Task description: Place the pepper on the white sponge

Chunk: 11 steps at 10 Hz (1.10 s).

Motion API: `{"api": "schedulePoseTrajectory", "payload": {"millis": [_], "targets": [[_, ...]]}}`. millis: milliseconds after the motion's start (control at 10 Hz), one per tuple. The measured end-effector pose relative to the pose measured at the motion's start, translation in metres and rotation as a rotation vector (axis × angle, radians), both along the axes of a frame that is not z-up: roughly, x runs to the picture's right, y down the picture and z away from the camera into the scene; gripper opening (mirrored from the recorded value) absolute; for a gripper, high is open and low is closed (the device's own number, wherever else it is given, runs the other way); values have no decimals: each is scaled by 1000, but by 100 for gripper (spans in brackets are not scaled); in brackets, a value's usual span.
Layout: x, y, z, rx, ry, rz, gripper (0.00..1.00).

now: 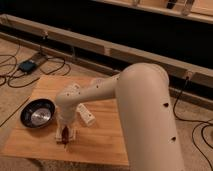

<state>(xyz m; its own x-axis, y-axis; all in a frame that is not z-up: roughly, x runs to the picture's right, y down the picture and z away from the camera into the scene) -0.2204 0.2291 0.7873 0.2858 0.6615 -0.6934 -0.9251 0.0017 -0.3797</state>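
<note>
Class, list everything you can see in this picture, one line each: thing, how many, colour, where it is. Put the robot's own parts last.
table: one, light wood, centre of the floor.
bowl: one, dark outside and shiny grey inside, left end of the table.
white labelled box: one, white, mid-table, right of the hand.
white sponge: one, off-white, near the front edge, mostly hidden under the hand.
pepper: one, dark red, directly below the hand at the sponge.
cables: several, black, on the floor to the left, with a small blue-grey box.
arm: one, cream, reaching in from the right.
hand: one, pointing down over the pepper.
</note>
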Motion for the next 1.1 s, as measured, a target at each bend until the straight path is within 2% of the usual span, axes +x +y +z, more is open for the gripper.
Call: {"api": "schedulePoseTrajectory", "payload": {"millis": [700, 1100], "targets": [[0, -6, 0, 14, 3, 12, 69], [11, -30, 1, 58, 24, 55, 69]]}}
